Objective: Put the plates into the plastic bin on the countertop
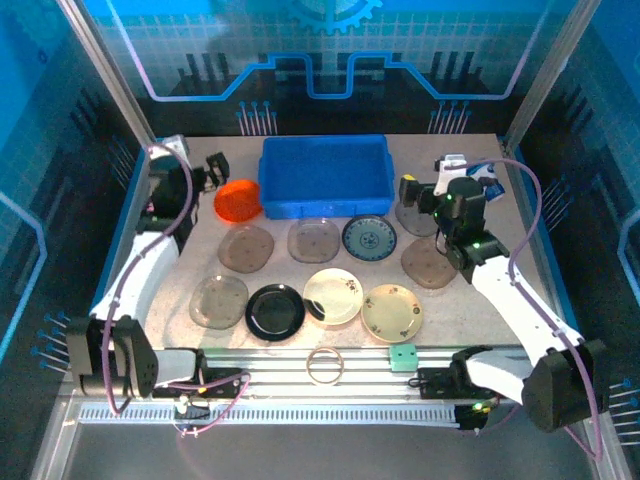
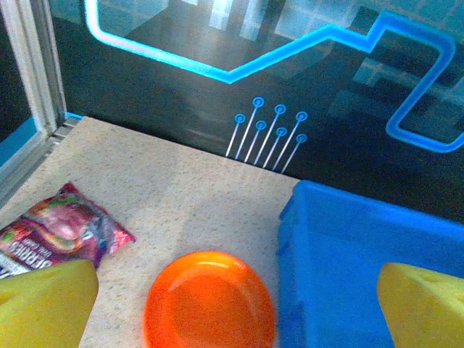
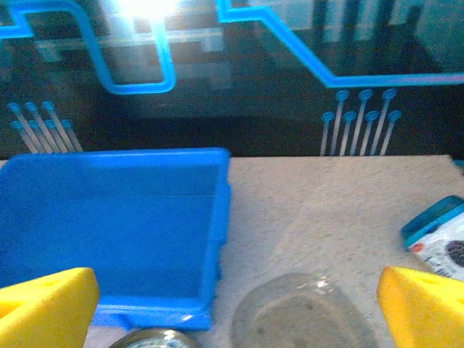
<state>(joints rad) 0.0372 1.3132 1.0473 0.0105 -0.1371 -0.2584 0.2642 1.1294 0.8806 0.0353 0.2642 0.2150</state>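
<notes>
The left tool [image 2: 232,310] is seen spread wide, with nothing grasped or touched, above the orange plate [image 2: 209,301]. This plate lies flat at the lower centre of the left wrist view, just beside the left wall of the blue bin [image 2: 362,246]. The right tool [image 3: 232,312] is likewise released and empty, above a smoky plate [image 3: 301,315] near the bin's right corner. In the top view the bin is set open side up at the upper centre of the table [image 1: 445,325], its long axis running left to right. The other plates [image 1: 275,310] are laid flat in two rows below it.
</notes>
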